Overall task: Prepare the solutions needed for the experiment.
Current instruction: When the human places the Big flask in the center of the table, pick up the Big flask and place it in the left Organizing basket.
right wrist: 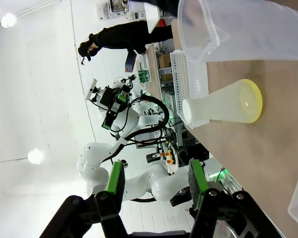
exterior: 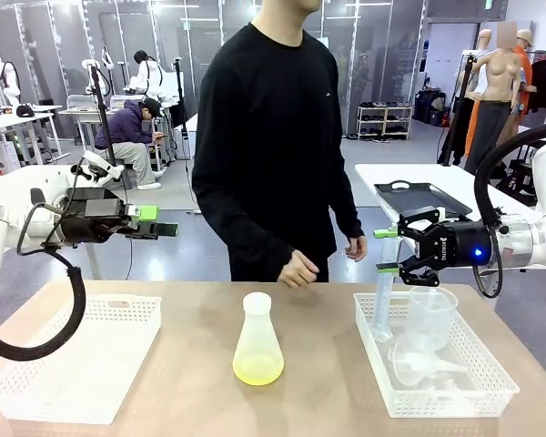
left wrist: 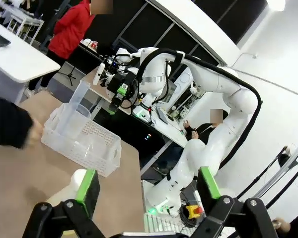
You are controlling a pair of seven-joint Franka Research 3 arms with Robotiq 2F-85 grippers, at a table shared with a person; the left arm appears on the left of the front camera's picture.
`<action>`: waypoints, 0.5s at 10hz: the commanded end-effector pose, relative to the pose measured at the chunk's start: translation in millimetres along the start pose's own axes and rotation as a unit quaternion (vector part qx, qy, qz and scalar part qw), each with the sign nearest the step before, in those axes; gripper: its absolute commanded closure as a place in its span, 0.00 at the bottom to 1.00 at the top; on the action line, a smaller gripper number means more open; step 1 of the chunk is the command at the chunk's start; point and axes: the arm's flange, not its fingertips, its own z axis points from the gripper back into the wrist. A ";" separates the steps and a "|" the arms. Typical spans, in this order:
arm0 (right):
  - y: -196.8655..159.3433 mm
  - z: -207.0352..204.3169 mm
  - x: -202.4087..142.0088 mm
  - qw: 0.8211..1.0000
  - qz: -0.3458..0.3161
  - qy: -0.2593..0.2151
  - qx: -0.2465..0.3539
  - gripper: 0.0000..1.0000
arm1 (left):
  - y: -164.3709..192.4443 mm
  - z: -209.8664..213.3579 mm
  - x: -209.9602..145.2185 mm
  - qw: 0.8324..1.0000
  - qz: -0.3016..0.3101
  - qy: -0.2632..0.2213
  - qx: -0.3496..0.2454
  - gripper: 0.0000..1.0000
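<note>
A: Front: the solution point(exterior: 257, 368) is a shallow yellow-green layer in the flask point(exterior: 257, 332). The flask is upright mid-table, long axis vertical. Left gripper point(exterior: 159, 221) is raised on the robot's left, jaws spread, empty. Right gripper point(exterior: 387, 250) is over the right basket point(exterior: 455, 399), at the cylinder's point(exterior: 382, 305) top.
B: Right holding the cylinder?
A: Fingers overlap it here; the wrist view settles that. From that gripper the flask sits lower and toward the robot's left. Both arms look about equally near. Person's hand point(exterior: 298, 269) is nearest, just behind the flask.
B: Left wrist?
A: Own fingers wide apart, nothing between. The pale shape behind one finger is probably the flask mouth; its body is cut off.
B: Right wrist?
A: Fingers partway apart, gap empty, so no grip. The flask is ahead past the fingertips, liquid pooled at its base. Beaker point(right wrist: 238, 29) is cropped by the frame edge.
</note>
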 end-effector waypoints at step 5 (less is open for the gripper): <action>1.0 0.3 -0.1 1.000 0.000 0.001 -0.001 0.34 | 96.3 -70.6 60.3 0.948 -0.314 -0.008 -0.053 0.00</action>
